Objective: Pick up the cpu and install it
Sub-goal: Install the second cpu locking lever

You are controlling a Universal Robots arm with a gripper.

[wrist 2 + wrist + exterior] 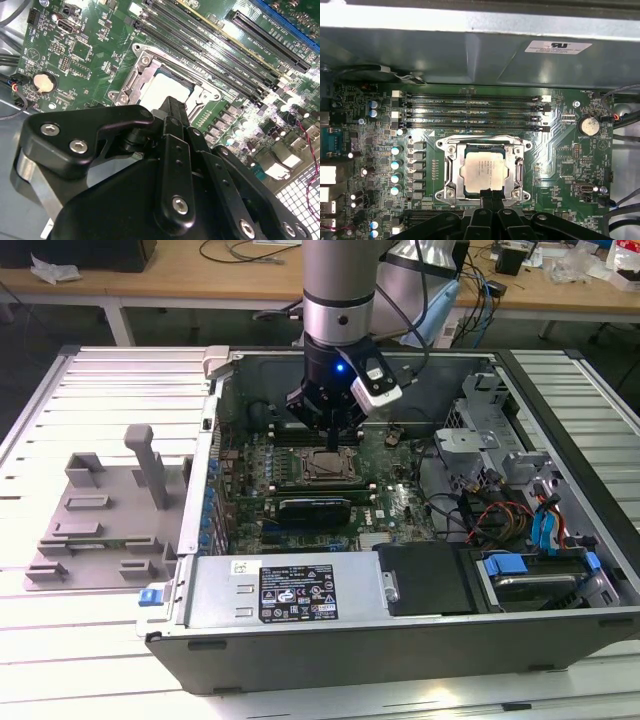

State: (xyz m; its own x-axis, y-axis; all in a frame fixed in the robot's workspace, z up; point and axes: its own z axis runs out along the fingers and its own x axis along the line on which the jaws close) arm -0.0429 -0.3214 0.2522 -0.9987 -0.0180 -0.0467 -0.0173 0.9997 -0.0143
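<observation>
Cpu [485,170] sat in socket frame [451,172], claw [490,196] just above it, shut and empty; any misalignment risked bent pins.

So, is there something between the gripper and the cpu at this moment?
Nothing visible. The cpu lies in the socket frame on the motherboard, and the gripper is right at its edge in the first wrist view.

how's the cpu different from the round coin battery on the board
The cpu is square and sits inside the metal socket frame, right by the gripper; the coin battery is round, smaller, and sits apart near the board's edge. Both are flat, silvery and lie on the green motherboard.
</observation>
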